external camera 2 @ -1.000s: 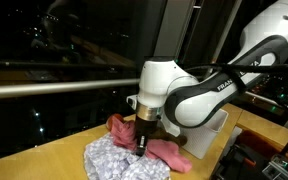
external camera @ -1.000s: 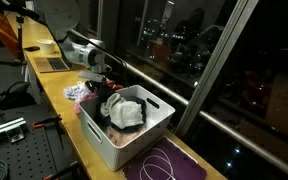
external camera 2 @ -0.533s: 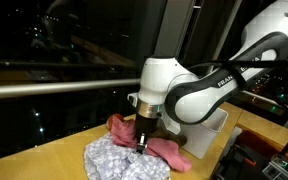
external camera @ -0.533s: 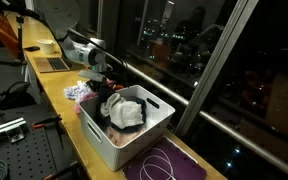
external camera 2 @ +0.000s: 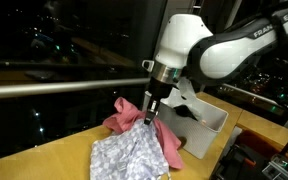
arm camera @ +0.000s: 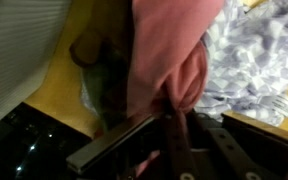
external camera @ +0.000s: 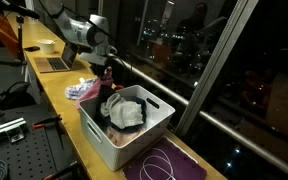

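My gripper (external camera 2: 150, 113) is shut on a pink cloth (external camera 2: 166, 146) and holds it up off the wooden table (external camera 2: 44, 160); one end hangs down and the rest trails to the left. Under it lies a grey-white patterned cloth (external camera 2: 124, 160). In the wrist view the pink cloth (arm camera: 169, 45) bunches between the fingers of the gripper (arm camera: 174, 113), with the patterned cloth (arm camera: 256, 45) beside it. In an exterior view the gripper (external camera: 106, 70) hangs just beyond the white bin (external camera: 134, 140), above the patterned cloth (external camera: 82, 91).
The white bin (external camera 2: 209, 125) stands close beside the arm and holds bundled clothes (external camera: 124, 112). A laptop (external camera: 50, 62) and a small bowl (external camera: 46, 45) lie farther along the table. A purple mat (external camera: 169, 163) with a cable lies past the bin. The window railing (external camera 2: 54, 88) runs behind.
The jaws closed on the pink cloth and the arm rose, lifting the cloth off the table. The patterned cloth was partly drawn up too.
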Robot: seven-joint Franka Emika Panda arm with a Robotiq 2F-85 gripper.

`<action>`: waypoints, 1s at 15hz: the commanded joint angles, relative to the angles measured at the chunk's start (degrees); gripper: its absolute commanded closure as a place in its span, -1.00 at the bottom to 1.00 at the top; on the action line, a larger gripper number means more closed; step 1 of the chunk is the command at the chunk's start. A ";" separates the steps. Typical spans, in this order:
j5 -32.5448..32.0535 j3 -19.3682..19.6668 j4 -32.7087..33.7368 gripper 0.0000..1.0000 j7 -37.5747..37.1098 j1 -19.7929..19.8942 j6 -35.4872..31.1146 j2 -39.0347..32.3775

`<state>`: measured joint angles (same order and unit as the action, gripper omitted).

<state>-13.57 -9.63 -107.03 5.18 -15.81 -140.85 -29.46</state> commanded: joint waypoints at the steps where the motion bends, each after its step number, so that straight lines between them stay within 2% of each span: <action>1: 2.86 -0.80 -7.74 0.94 2.31 3.28 0.76 12.41; 5: 4.78 0.27 -9.21 0.94 4.18 6.58 2.10 22.09; 8: 7.15 1.52 -7.33 0.94 6.17 9.03 4.70 27.69; 12: 9.98 4.86 -2.18 0.94 9.91 11.90 9.86 33.00; 15: 10.78 7.75 3.24 0.94 12.38 13.62 13.81 34.32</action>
<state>-4.76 -3.97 -108.80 14.43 -3.48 -131.05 3.85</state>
